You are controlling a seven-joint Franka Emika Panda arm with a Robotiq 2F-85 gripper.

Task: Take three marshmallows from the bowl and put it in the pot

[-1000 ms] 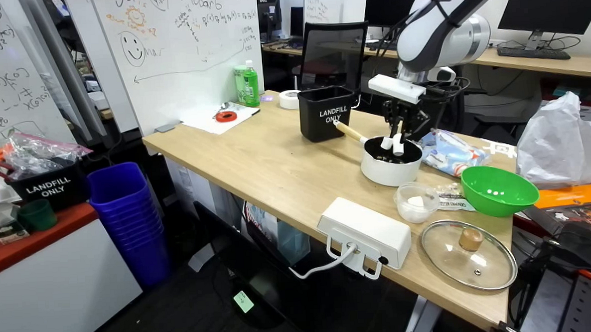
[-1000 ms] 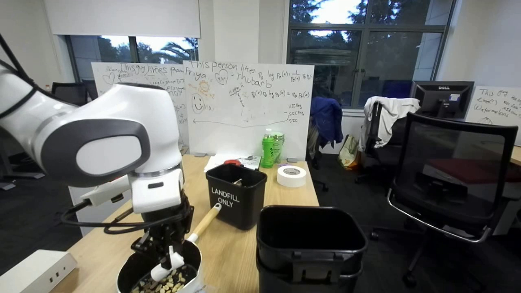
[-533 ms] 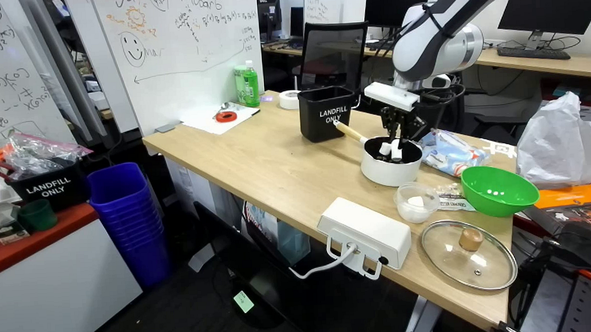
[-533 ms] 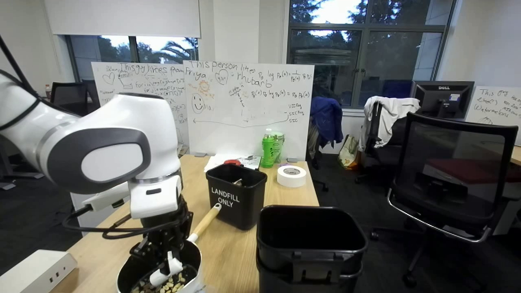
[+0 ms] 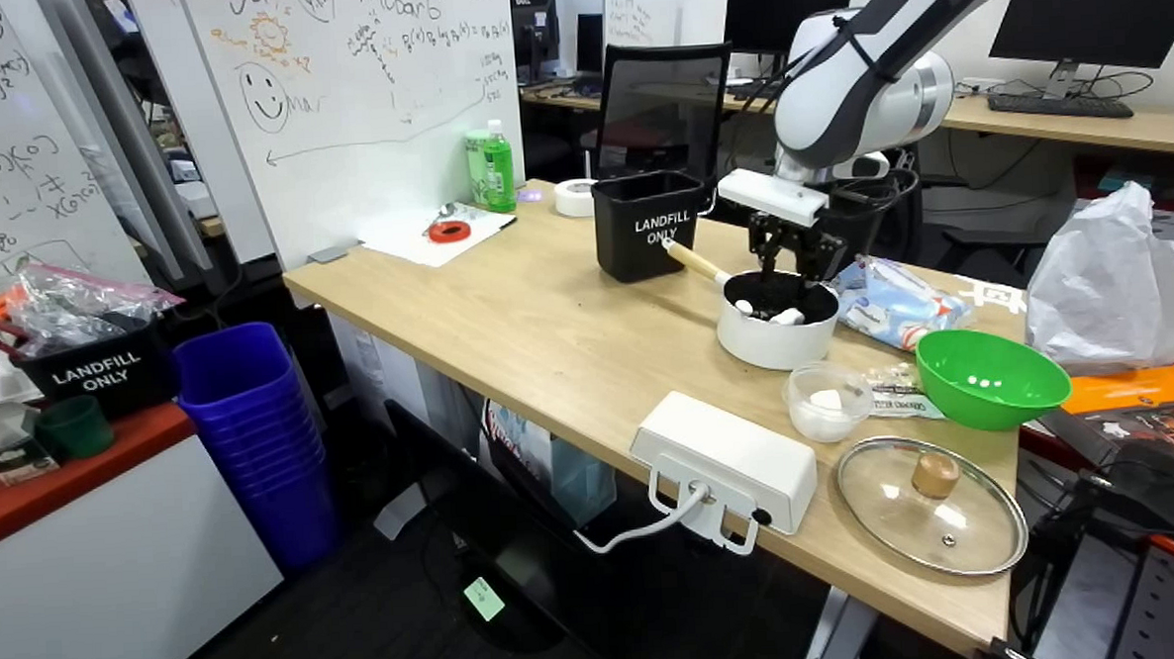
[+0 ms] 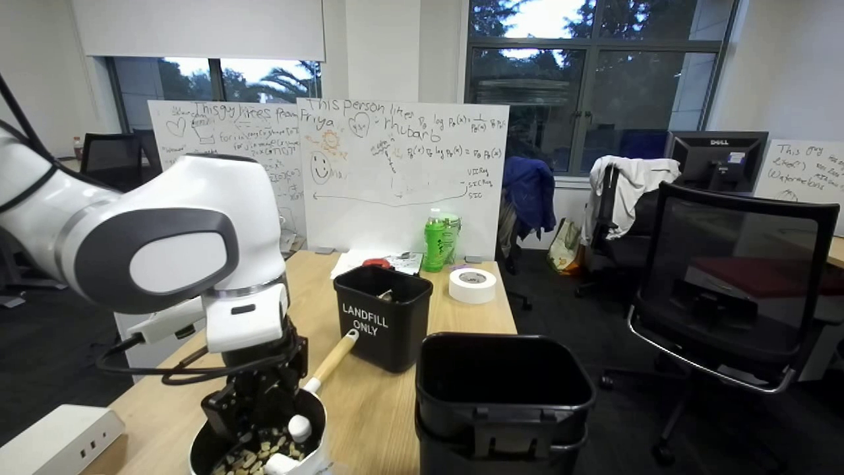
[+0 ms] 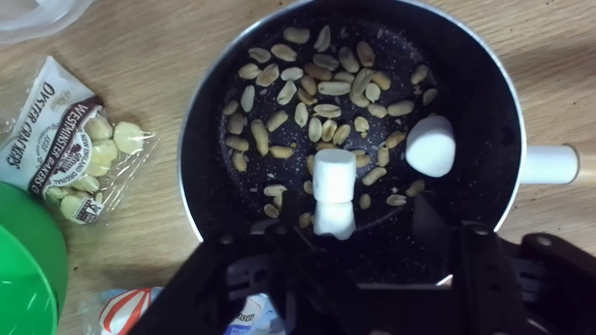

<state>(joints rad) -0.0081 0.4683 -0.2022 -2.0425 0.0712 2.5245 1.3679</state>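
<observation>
The white-sided pot (image 5: 774, 349) with a dark inside stands on the table, also in an exterior view (image 6: 318, 458) and the wrist view (image 7: 484, 83). Peanuts lie on its bottom. In the wrist view one marshmallow (image 7: 334, 174) touches another white one (image 7: 334, 221) below it, and a third (image 7: 431, 145) lies near the handle side. My gripper (image 7: 356, 202) is open and empty, low over the pot, its fingers apart on either side of the lower marshmallow. It shows in both exterior views (image 5: 786, 279) (image 6: 247, 422). A green bowl (image 5: 994, 381) stands apart from the pot.
A clear cup (image 5: 804, 424) with something white inside, a cracker packet (image 7: 60, 139), a blue bag (image 5: 893, 301) and a glass lid (image 5: 913, 523) are near the pot. A white box (image 5: 721, 452) sits at the table edge. A black bin (image 5: 642, 238) stands by the pot's handle (image 5: 695, 261).
My gripper has gone down into the pot and opened. The white marshmallows held between its fingers earlier now lie in the pot.
</observation>
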